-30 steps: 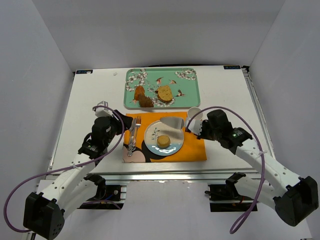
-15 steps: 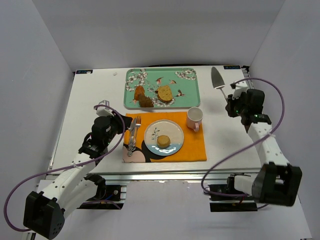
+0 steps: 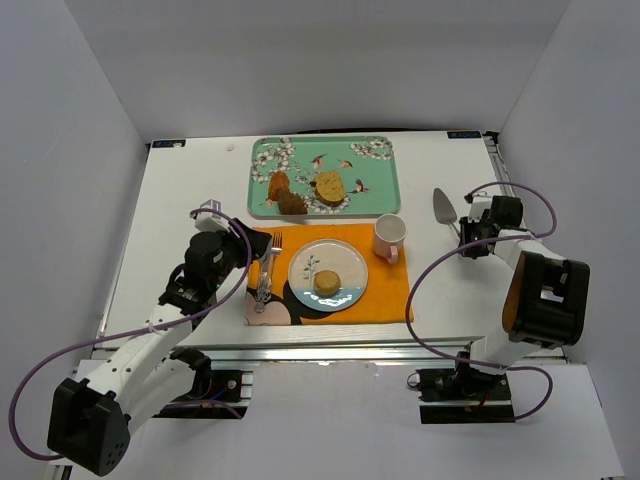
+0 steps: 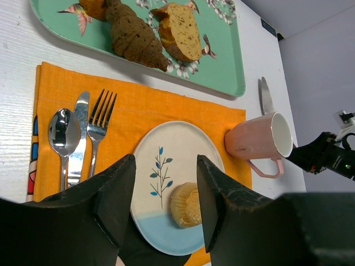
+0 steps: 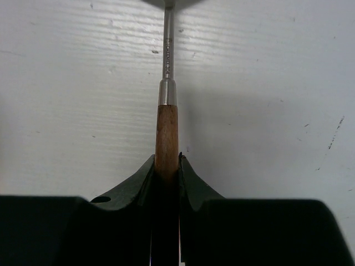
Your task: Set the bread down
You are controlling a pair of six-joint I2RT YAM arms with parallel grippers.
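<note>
My right gripper (image 5: 167,166) was clamped on the cake server (image 5: 166,127) by its wooden handle, well away from the bread (image 4: 187,204). The bread sat on the plate (image 4: 177,144), just ahead of my left gripper (image 4: 165,174), whose jaws were spread and empty. I judged it light, soft and crumbly, so best scooped from underneath or pinched gently across its sides.

No readable text, labels or numbers.
</note>
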